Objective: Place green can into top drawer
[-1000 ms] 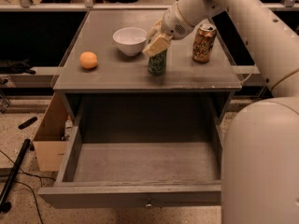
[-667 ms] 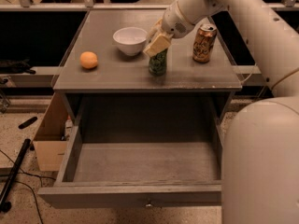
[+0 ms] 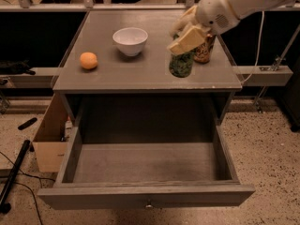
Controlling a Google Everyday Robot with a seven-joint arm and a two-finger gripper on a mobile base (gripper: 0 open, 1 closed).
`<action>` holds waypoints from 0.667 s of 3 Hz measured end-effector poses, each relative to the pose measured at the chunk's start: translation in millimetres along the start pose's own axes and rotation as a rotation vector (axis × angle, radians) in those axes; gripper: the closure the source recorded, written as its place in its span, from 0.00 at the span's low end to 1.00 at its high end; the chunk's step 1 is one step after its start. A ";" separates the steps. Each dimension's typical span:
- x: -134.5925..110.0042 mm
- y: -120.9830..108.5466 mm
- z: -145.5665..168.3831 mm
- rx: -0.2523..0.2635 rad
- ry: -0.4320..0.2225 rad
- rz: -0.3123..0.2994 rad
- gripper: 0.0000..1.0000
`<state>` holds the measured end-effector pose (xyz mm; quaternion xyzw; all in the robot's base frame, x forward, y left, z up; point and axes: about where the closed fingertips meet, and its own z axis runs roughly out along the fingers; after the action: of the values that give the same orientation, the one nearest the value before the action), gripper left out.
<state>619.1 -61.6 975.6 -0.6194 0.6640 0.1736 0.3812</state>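
Cream-yellow gripper (image 3: 186, 40) on a white arm (image 3: 243, 1), at two o'clock on the grey table (image 3: 140, 76), right over the green can (image 3: 181, 65), which is dark green mottled with pale flecks. At that can's one o'clock, a brown-and-gold can (image 3: 205, 51). White bowl (image 3: 130, 40) at ten o'clock, bright orange fruit (image 3: 88, 60) at nine. Top drawer (image 3: 93, 199): plain grey throughout, with a silvery knob (image 3: 149, 204) at six on its front. Tan cardboard box (image 3: 47, 146) at the drawer's nine; the floor (image 3: 272, 163) is speckled beige.

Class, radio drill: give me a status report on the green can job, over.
Gripper at top of green can. Green can held above tabletop, not yet in top drawer. Top drawer open below. Orange-gold can close behind gripper.
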 end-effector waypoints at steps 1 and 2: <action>-17.8 45.1 -40.7 0.055 -0.090 0.013 1.00; -40.3 95.7 -57.1 0.100 -0.208 0.075 1.00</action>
<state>508.8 -57.3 1018.6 -0.5529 0.6513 0.2181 0.4716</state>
